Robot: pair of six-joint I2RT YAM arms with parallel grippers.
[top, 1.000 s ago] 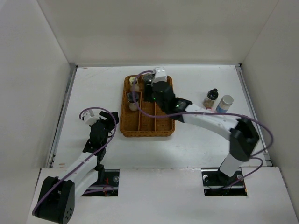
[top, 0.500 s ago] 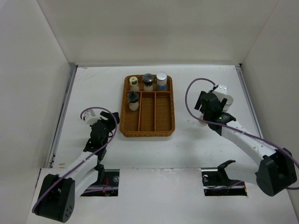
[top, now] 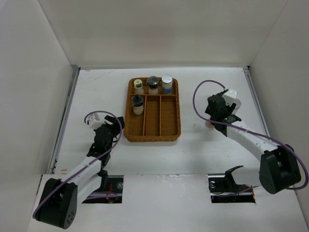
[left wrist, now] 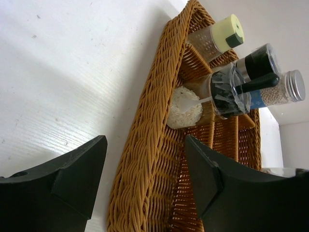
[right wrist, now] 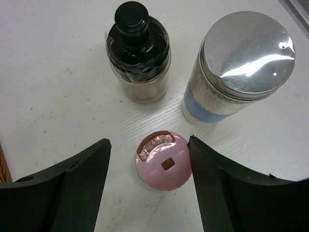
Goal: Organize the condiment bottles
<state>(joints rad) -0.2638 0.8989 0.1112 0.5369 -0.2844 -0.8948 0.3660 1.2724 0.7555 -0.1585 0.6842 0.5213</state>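
In the right wrist view my open right gripper [right wrist: 148, 157] straddles a pink-lidded jar [right wrist: 162, 161] standing on the table, its right finger close to the lid. Beyond it stand a black-lidded jar [right wrist: 139, 53] and a taller silver-lidded jar with a blue-white label [right wrist: 239, 67]. In the top view the right gripper [top: 216, 116] hides these. The wicker tray [top: 170, 130] holds a yellow-green-lidded jar [top: 138, 85], a black-topped one [top: 153, 83], a silver-lidded one [top: 167, 82] and a black-lidded jar of white grains [top: 138, 104]. My left gripper [top: 115, 126] is open and empty at the tray's left rim [left wrist: 149, 145].
White walls close in the table on the left, back and right. Two of the tray's three long front compartments [top: 156, 118] hold nothing. The right arm's purple cable [top: 198, 94] loops above the table between the tray and the gripper.
My right arm has left the back of the tray, where the silver-lidded jar now stands, and swung right over the three jars there, settling around the pink-lidded one. The left arm has barely moved.
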